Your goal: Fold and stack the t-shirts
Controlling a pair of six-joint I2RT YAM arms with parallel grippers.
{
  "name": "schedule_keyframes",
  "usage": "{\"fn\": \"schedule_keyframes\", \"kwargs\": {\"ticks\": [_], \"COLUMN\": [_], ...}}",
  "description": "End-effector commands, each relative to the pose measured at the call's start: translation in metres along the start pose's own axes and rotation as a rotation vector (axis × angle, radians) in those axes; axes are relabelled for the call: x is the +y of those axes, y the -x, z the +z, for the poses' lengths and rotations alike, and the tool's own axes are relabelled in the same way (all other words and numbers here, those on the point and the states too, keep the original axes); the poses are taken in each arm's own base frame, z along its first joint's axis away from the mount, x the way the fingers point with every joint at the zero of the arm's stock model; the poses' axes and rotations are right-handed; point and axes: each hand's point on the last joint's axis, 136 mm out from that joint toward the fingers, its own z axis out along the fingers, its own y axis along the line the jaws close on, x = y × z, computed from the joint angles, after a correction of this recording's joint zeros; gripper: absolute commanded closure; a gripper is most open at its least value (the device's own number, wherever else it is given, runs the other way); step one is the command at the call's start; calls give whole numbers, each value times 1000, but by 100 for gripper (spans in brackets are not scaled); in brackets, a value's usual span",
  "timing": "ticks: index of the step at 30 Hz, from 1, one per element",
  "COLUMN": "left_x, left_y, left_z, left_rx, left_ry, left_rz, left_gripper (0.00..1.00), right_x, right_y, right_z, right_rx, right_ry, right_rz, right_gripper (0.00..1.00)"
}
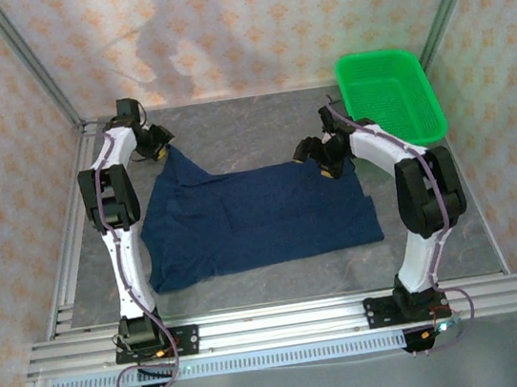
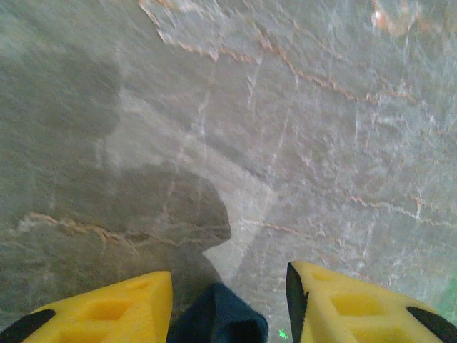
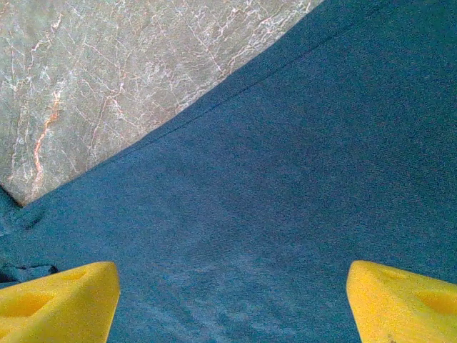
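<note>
**T-shirt spread flat, both arms at its far edge**

T-shirt: one dark navy blue soft cloth t-shirt (image 1: 262, 220). It lies spread across the middle of the grey marble-patterned table (image 1: 258, 121), between the two arms. The near edge is fairly straight. The far-left corner is drawn out to a point.

Tools: my left gripper (image 1: 160, 150) sits at that far-left corner. In its wrist view the yellow fingers (image 2: 114, 307) stand partway apart with a small tuck of navy cloth between them. The tuck is close against the left finger, with a sliver of gap on the right. I cannot tell whether the cloth is actually pinched.

My right gripper (image 1: 329, 159) is over the shirt's far-right edge, its jaws spread wide and holding nothing. Cloth lies flat below them. I can't make out whether the tips touch it.

Handling, my read: the shirt is light and limp, with no stiffness. It will sag when lifted, drag on the table and bunch if pushed. A pinch may catch one layer or several.
- Best holds are the hems and corners, and the two far corners suit a fold toward me.
- Both arms should move together so the cloth doesn't skew.
- Nothing here is fragile.

Hard to make out:
- From above, the collar and sleeves are lost in the dark fabric, so I can't say which end is the neck.
- The upward face reads as plain navy.
- The left wrist view is blurred.

A bright green plastic mesh basket (image 1: 390, 98) sits at the far right, apart from the shirt.
</note>
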Motion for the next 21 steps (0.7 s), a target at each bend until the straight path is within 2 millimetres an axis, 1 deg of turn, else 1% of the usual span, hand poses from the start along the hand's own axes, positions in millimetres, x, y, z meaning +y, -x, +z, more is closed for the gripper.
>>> {"fn": "schedule_keyframes", "kwargs": {"ticks": [1, 5, 8, 10, 16, 21], "left_x": [-11, -7, -3, -1, 1, 4], "left_y": [-15, -19, -20, -20, -18, -18], "left_z": [-6, -8, -9, -9, -7, -12], "left_rx": [68, 88, 89, 89, 93, 86], "left_ry": [-16, 5, 26, 34, 54, 80], "left_rz": [54, 92, 96, 98, 102, 112], "left_gripper": [54, 58, 64, 67, 80, 95], "right_x": [1, 1, 1, 1, 0, -1], "right_y": [5, 5, 5, 6, 10, 16], "right_z": [-1, 1, 3, 3, 1, -5], "right_rx": [3, 7, 11, 11, 1, -17], "right_ry": [-5, -7, -10, -10, -12, -3], "right_rz": [11, 11, 10, 8, 16, 26], "right_gripper": [17, 17, 17, 17, 17, 17]}}
